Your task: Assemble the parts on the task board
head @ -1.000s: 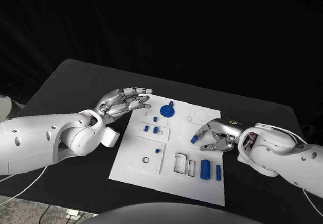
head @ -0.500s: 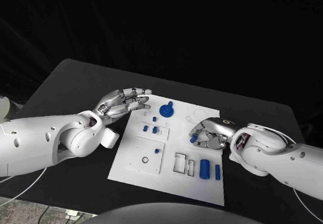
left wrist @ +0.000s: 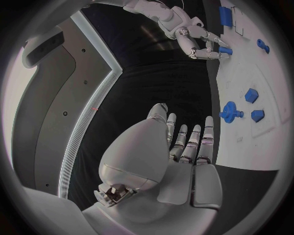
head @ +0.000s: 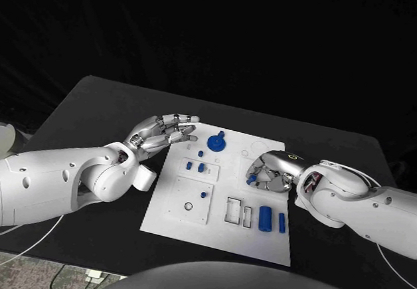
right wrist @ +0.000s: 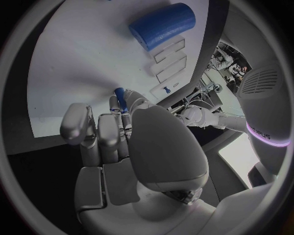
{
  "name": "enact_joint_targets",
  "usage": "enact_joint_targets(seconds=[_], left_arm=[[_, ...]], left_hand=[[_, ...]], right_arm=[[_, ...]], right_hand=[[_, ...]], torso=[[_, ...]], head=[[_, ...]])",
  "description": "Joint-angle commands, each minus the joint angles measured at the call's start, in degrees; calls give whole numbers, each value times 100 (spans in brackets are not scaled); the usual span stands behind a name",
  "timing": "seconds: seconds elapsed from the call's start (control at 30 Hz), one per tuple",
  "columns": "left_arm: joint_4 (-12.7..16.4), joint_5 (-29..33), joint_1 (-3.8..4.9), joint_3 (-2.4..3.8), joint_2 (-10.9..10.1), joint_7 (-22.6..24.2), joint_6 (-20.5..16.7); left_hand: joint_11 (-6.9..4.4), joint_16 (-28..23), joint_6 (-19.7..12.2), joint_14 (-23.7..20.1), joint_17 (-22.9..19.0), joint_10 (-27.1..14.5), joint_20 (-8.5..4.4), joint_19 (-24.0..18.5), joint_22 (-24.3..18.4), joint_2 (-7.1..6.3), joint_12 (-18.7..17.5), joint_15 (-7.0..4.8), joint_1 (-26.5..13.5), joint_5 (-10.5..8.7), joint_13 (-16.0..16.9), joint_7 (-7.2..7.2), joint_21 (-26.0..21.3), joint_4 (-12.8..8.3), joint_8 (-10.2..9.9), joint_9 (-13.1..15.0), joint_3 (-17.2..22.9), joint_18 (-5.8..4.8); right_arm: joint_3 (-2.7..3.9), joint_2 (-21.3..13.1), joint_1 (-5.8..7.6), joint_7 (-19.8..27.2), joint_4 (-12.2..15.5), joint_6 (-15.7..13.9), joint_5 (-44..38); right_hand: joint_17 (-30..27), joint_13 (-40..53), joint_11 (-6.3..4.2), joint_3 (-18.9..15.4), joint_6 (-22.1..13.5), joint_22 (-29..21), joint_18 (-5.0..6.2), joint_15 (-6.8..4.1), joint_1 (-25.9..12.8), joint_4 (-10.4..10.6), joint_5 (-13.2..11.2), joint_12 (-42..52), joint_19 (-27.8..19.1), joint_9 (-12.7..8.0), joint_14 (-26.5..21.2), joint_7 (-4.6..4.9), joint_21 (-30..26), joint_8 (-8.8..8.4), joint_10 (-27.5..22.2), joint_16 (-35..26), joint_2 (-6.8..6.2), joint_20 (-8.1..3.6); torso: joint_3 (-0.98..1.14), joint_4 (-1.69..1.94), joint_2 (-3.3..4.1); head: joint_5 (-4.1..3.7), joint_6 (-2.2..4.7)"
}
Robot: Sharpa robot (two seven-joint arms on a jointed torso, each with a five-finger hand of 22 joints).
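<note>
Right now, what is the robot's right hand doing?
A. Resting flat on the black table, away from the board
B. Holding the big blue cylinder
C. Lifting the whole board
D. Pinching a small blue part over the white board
D: the right hand is over the board with its fingers closed on a small blue part, whose tip also shows between the fingertips in the right wrist view.

black table (head: 96, 103), dark backdrop
</note>
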Motion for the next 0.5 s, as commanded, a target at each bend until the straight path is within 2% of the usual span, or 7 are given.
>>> enact_joint_targets(seconds=[0.03,0.3,0.43,0.5], left_arm=[[-3,15,-5,5,26,15,149],[-30,15,-24,4,54,-18,177],[-42,15,-31,4,63,-27,177],[-49,15,-34,4,69,-31,178]], left_hand=[[24,29,-4,18,4,-16,-5,53,-7,2,9,24,63,27,6,47,33,-11,-28,-5,40,-30],[44,36,15,17,5,-4,-5,54,-18,4,31,29,82,32,10,69,30,-18,-25,-5,61,-32],[54,44,29,22,6,5,-5,55,-23,7,47,31,91,34,12,81,28,-21,-21,-3,74,-33],[54,44,29,22,6,5,-5,55,-23,7,47,31,91,34,12,81,28,-21,-21,-3,74,-33]], right_arm=[[0,1,-8,-100,4,-166,-181],[1,-115,10,-128,210,-317,-264],[5,-220,121,-101,417,-455,-273],[6,-269,217,-86,527,-519,-275]], right_hand=[[-44,23,-59,64,133,736,-73,-62,113,-65,-3,-15,1,78,7,-41,-35,82,150,-37,45,-59],[-162,25,-121,91,268,716,-63,-111,99,-137,-34,-84,-25,180,-14,-93,-107,157,365,-123,33,-113],[-168,25,-130,91,288,714,-62,-118,87,-142,-51,-104,-26,198,-11,-103,-112,166,395,-132,29,-121],[-163,24,-133,91,293,716,-64,-120,84,-143,-54,-108,-24,202,-8,-105,-105,169,402,-130,28,-123]], torso=[[0,0,-6],[1,4,-11],[-3,4,-3],[-4,-1,-1]], head=[[15,0],[53,0],[61,0],[67,0]])
